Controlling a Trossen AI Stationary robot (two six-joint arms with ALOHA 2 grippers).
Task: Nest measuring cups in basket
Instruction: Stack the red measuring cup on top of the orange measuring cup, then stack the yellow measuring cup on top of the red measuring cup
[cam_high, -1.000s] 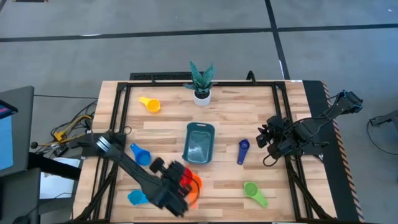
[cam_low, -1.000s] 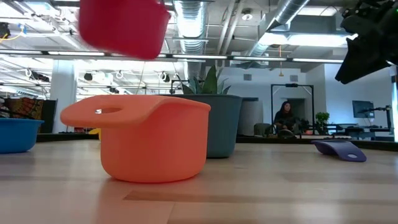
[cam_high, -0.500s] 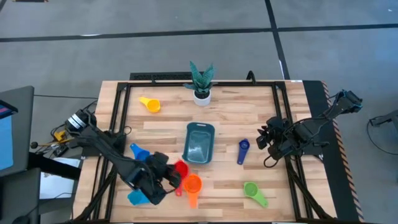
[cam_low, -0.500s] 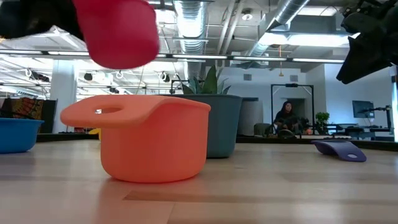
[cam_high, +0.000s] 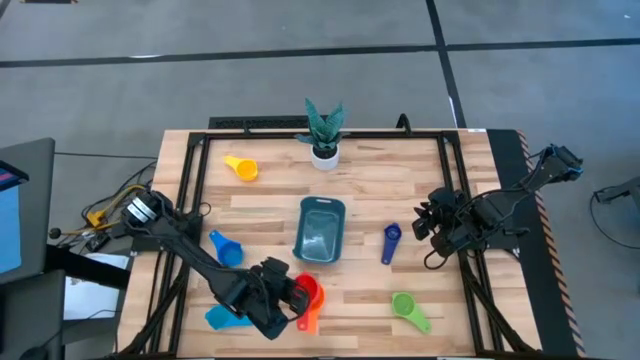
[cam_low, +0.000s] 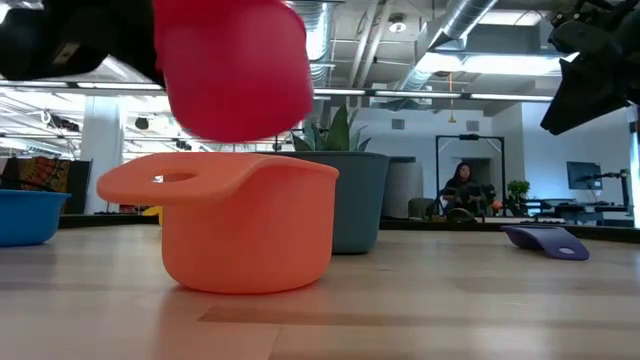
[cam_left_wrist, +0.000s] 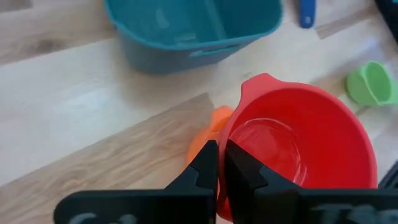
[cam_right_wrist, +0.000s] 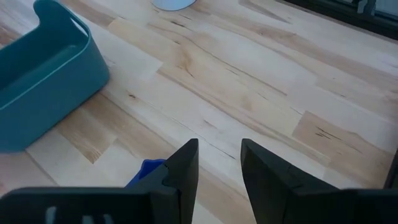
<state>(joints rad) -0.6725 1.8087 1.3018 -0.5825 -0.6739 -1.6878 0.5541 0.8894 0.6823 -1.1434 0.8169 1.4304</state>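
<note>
**Op:** Low view, nearest first: I've got the red cup (cam_low: 235, 70) hanging right above the orange cup (cam_low: 245, 225), not touching. Left gripper (cam_left_wrist: 217, 163) is pressed together on the red rim.

**Eng:** And the basket (cam_high: 320, 230)?

**Op:** Beyond the pair, toward the table's far edge, long axis running near to far. Left arm is much the nearer. Right gripper (cam_right_wrist: 217, 163) waits further off, jaws apart on nothing, by the dark blue cup (cam_high: 390, 243)

**Eng:** So drop straight down to nest

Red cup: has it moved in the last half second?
Yes. In the low view the red cup, held by the left gripper, has shifted rightward and now hangs over the orange cup.
</note>
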